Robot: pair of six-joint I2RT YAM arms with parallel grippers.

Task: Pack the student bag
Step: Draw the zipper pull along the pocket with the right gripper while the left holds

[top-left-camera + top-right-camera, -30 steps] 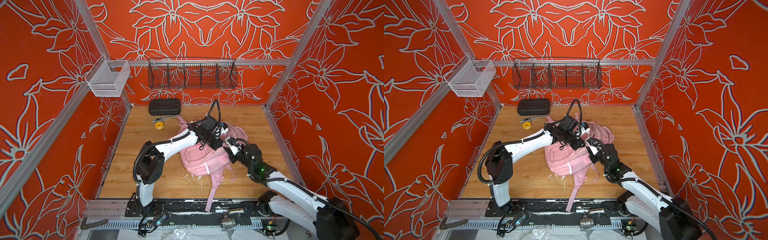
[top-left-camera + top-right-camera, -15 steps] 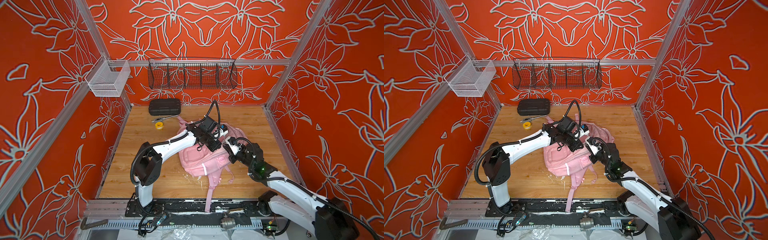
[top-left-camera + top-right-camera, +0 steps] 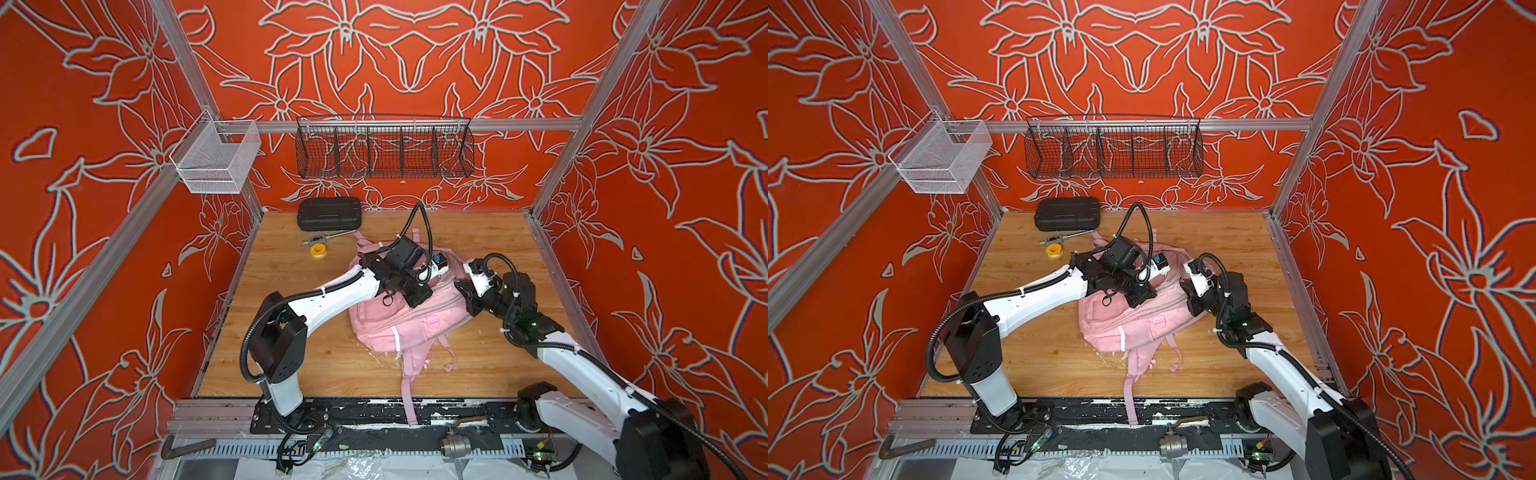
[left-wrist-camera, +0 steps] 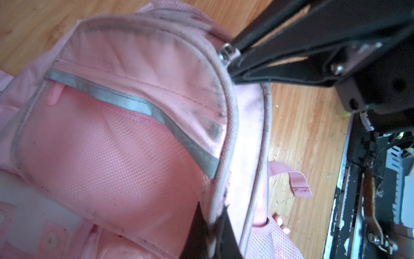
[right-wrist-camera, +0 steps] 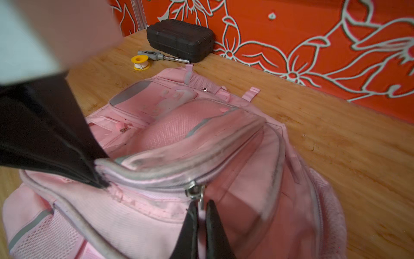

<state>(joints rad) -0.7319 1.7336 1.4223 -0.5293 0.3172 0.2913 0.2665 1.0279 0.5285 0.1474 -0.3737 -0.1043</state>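
The student bag, a pale-pink backpack, lies front side up in the middle of the wooden table in both top views. My left gripper is shut on the grey zipper rim of the bag's top flap and holds it up. My right gripper is shut on the metal zipper pull of the same zip, at the bag's right shoulder. Past the slider the compartment gapes and shows its pink lining. In the left wrist view the right gripper pinches the pull at the rim.
A black ribbed case stands at the back left. A metal tool and a yellow tape roll lie in front of it. A black wire basket and a white mesh basket hang on the walls. A pink strap trails over the front edge.
My right gripper's jaws have closed on the zipper pull. The left gripper has kept its hold on the rim and shifted slightly to the left.
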